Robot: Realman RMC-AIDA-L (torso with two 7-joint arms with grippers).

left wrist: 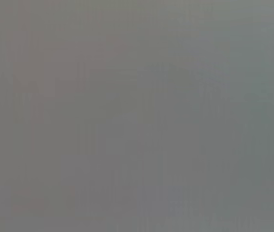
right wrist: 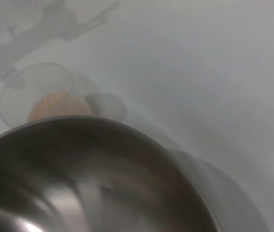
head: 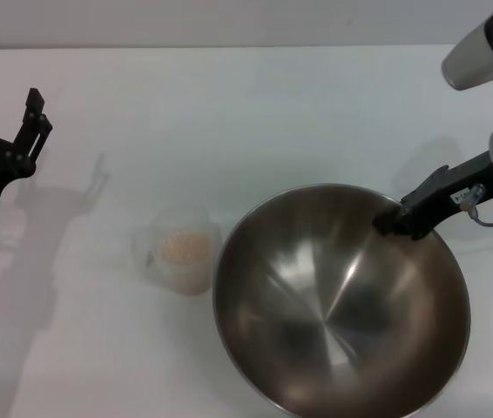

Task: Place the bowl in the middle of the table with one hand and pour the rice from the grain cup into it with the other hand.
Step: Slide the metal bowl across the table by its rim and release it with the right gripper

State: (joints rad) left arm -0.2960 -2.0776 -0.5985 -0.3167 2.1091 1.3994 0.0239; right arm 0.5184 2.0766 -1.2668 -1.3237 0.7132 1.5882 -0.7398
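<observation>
Right gripper [head: 392, 219] clamped on bowl [head: 342, 300] far rim; bowl empty, grain cup [head: 179, 251] just beside its opposite rim. Rice [head: 185, 248] unpoured. Left gripper [head: 36, 117] open, idle, well apart from cup. Placement underway; pour outstanding.

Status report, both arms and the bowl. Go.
Right gripper clamped on bowl rim. Left gripper open, hovering far left. Grain cup with rice upright beside bowl. Nothing blocking.
</observation>
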